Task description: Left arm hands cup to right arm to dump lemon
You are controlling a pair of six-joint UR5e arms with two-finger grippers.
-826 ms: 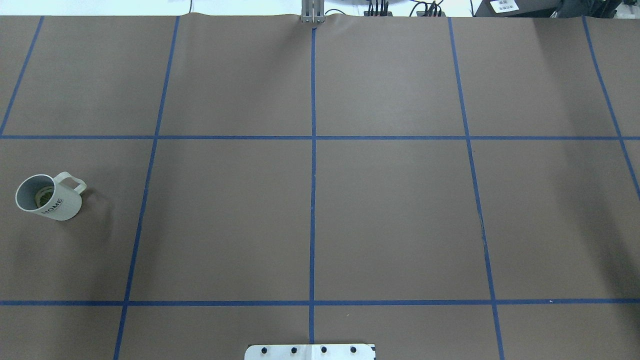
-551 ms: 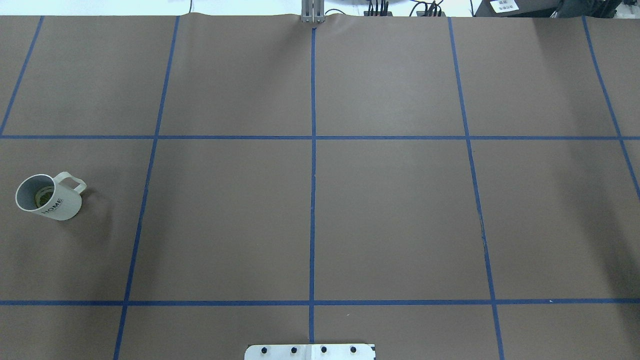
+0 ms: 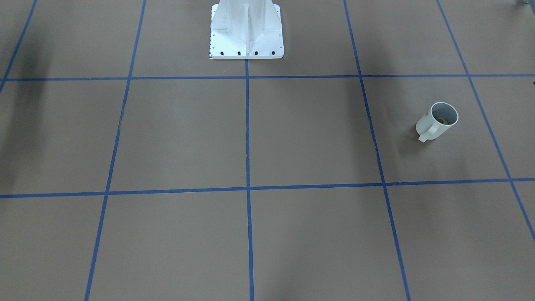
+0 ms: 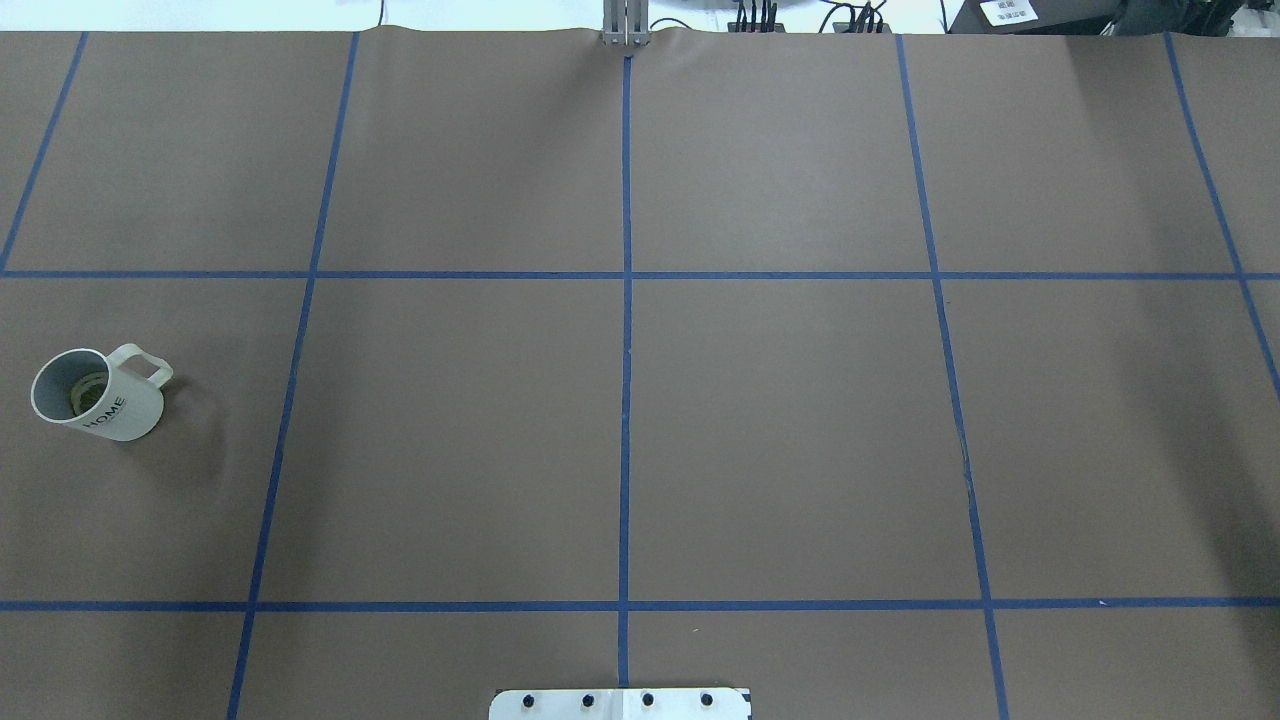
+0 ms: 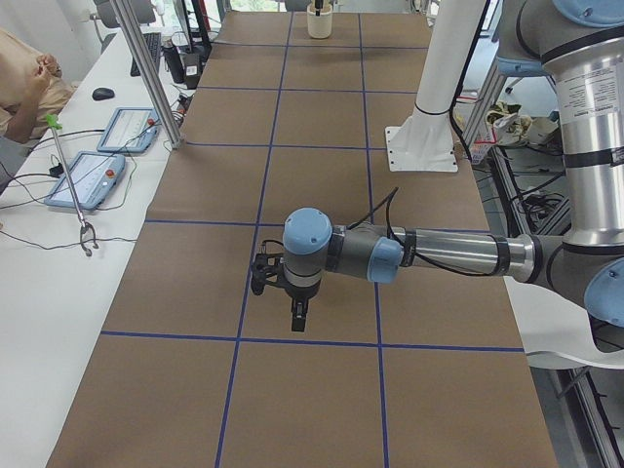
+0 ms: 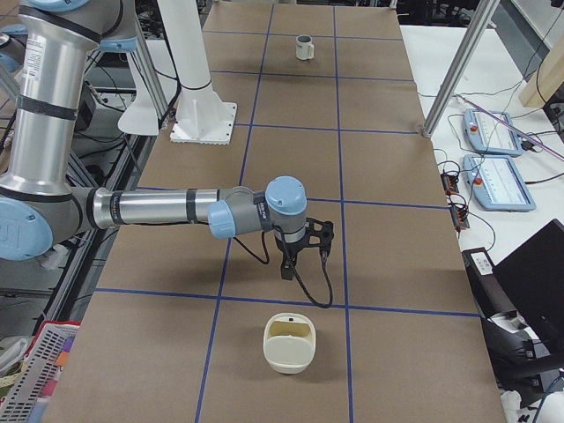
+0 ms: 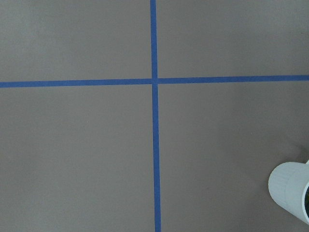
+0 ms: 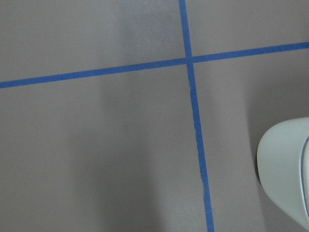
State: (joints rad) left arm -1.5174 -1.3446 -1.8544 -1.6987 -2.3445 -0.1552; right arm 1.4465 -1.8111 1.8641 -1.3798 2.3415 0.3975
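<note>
White cylindrical cup [image 4: 97,395] with a loop handle and black "HOME" lettering stands upright on the brown paper-covered surface [image 4: 780,430], which is taped into a blue grid. The cup is at the far left of the overhead view, in the middle row, with its handle pointing up-right. A small yellow-green lemon [image 4: 86,397] piece sits inside the cup, at the bottom.

Compared with the earlier overhead pictures nothing differs: the cup has the same place and the same handle direction, and the lemon is unmoved.

Grey tubular left arm [image 5: 439,255] with light-blue joint caps reaches out level over the surface. The left gripper [image 5: 295,310] points down above a blue line and holds nothing; cannot tell whether it is spread or pressed together. The left wrist view catches the cup at its lower right corner, apart from the gripper.

Grey right arm [image 6: 159,209] also reaches out level, well apart from the cup. The right gripper [image 6: 289,264] points down with a black cable looping under it; cannot tell its state either. A cream rounded container [image 6: 289,344] sits on the surface near the right gripper. White pedestal base [image 3: 246,29] is bolted at the robot's edge.
</note>
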